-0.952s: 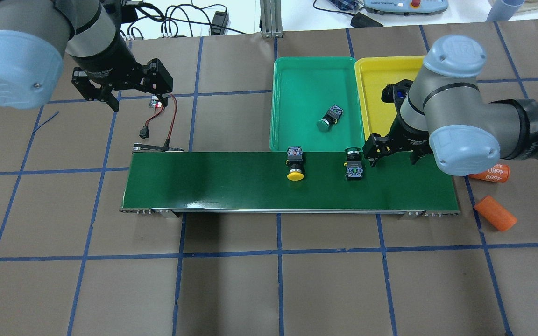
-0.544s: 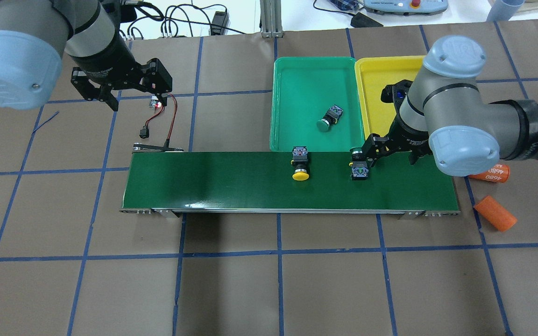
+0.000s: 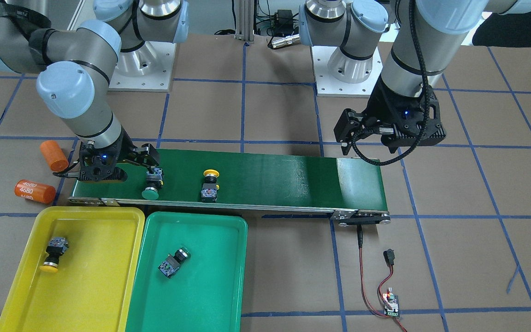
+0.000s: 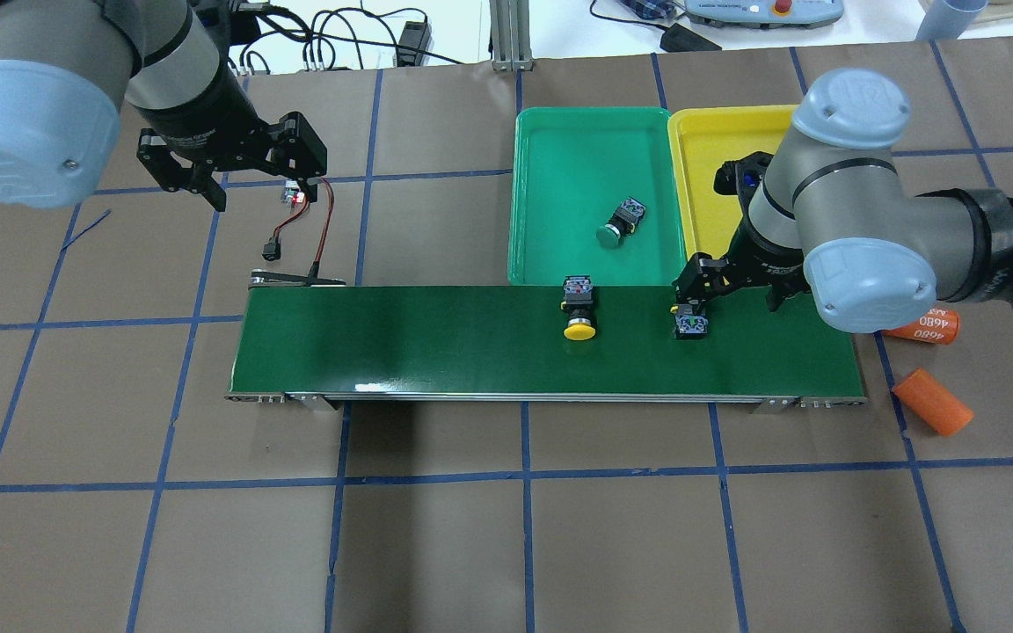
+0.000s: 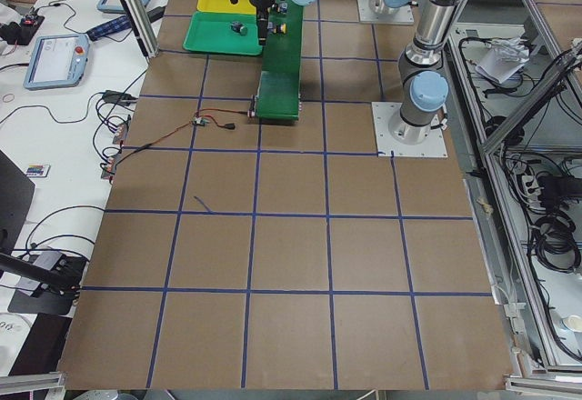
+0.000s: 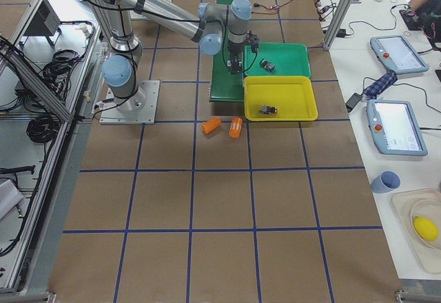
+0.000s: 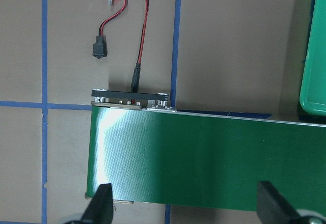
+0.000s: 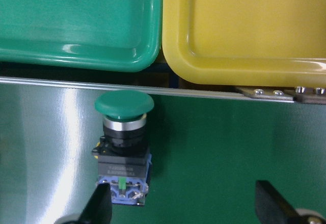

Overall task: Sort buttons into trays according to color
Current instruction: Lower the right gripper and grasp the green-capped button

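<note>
Green-capped button (image 8: pixel 122 142) lies on its side on the belt (image 8: pixel 219 147), crowding one finger (image 8: pixel 101 203) of the spread right jaws rather than centred, so dropping now could clip its body and skid it away; left jaws, also spread, hang well apart.

The right gripper (image 4: pixel 731 297) is hanging low, pointing straight down, with its jaws spread wide. The left gripper (image 7: pixel 184 198) is hovering higher, well apart from it, also pointing down with its jaws spread wide.
</note>
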You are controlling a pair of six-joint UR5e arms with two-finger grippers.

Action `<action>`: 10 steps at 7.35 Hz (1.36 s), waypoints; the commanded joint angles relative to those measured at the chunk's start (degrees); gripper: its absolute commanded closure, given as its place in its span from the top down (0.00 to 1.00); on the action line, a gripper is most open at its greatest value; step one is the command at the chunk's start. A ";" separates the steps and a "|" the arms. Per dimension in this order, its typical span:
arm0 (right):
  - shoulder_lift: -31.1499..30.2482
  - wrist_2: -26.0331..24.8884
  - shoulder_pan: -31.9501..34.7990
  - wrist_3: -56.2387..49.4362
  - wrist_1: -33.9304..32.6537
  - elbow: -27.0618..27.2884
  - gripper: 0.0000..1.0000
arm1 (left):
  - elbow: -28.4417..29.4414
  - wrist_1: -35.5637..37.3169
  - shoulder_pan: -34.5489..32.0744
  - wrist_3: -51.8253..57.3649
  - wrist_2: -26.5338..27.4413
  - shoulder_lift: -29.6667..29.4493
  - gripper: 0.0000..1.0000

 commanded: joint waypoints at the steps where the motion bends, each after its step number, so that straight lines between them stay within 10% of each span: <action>1: 0.75 0.02 0.99 1.32 -1.49 0.58 1.00 | 0.40 0.00 0.14 0.06 0.09 -0.14 1.00; 3: 1.99 -0.06 1.69 2.11 -4.84 1.64 0.96 | 0.40 0.09 0.14 0.06 0.09 -0.40 1.00; 6: 3.05 -0.24 1.70 1.94 -6.33 1.73 0.19 | 0.49 0.00 0.32 0.06 0.62 0.03 1.00; 10: 6.71 -0.94 1.69 1.06 -6.43 -6.74 0.16 | 0.40 0.09 0.84 0.06 0.27 0.21 1.00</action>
